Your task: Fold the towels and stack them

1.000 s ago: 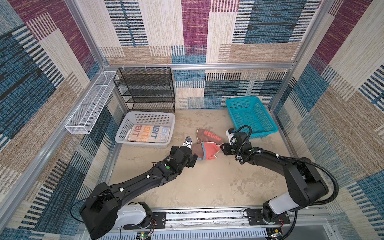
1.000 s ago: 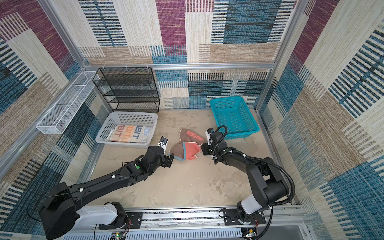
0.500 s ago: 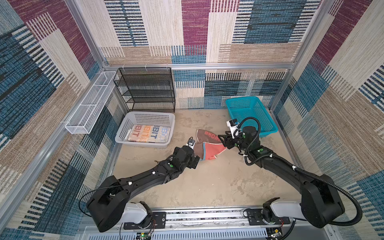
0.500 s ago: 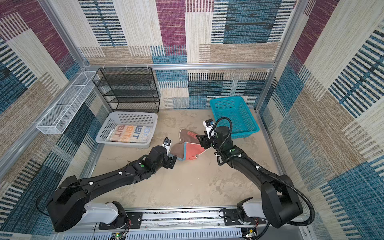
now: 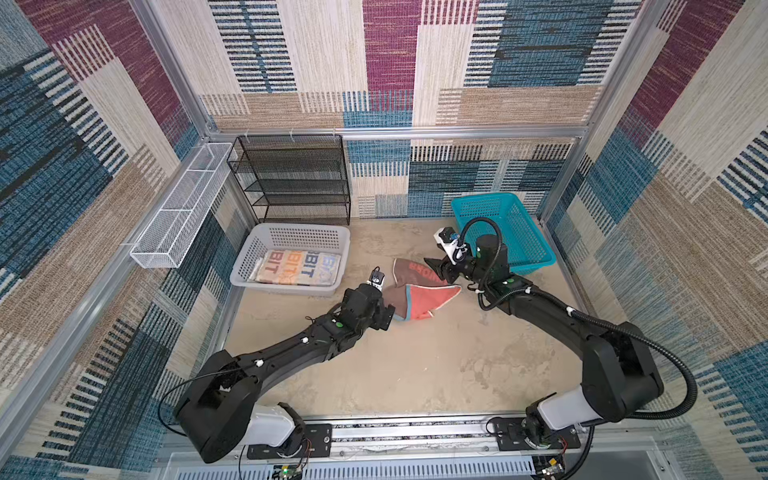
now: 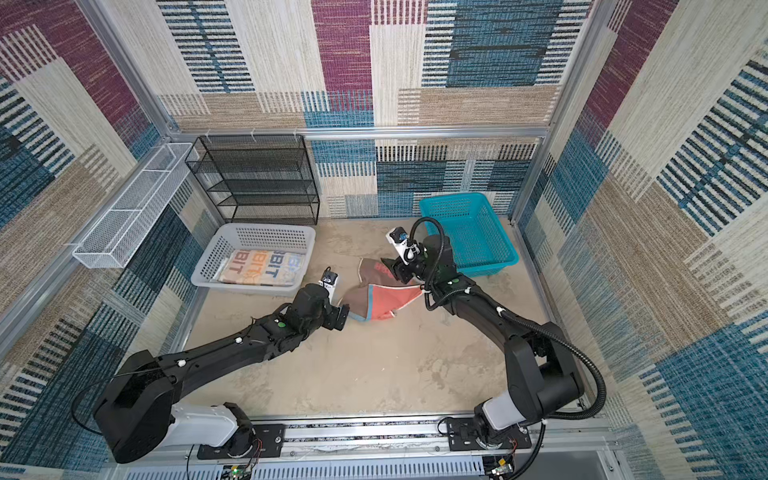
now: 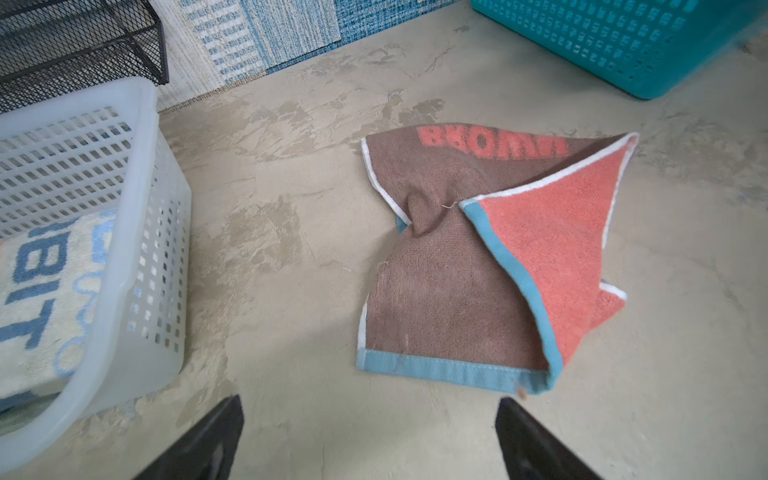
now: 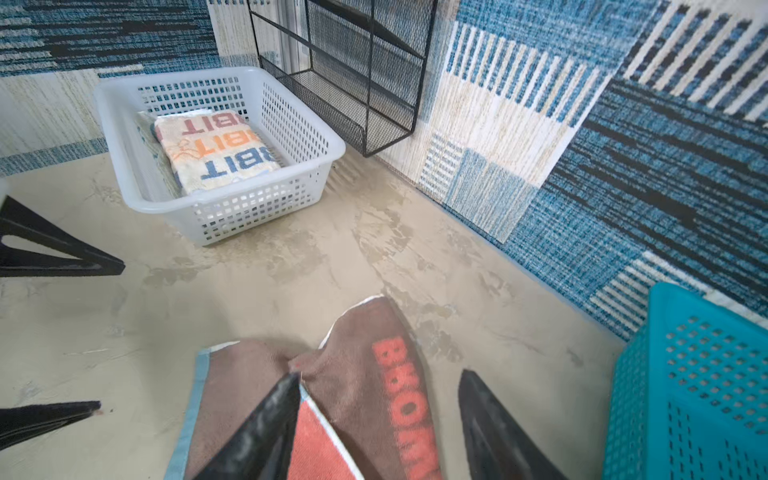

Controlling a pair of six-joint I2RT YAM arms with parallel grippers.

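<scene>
Towel (image 5: pixel 419 297), coral and brown with a teal hem. In both top views it lies crumpled on the floor just beside the teal basket (image 5: pixel 484 198), one corner flopped over. Left gripper (image 5: pixel 384 318) sits at the edge farther from that basket; right gripper (image 5: pixel 434 266) hovers over the nearer side.

Left wrist view: towel twisted at the middle, reversed red lettering toward the basket. Jaws spread wide, empty.

Right wrist view: jaws parted above the lettered band, nothing pinched.

Judgement — light, limp terry; take it by the hemmed corners and expect sag.
</scene>
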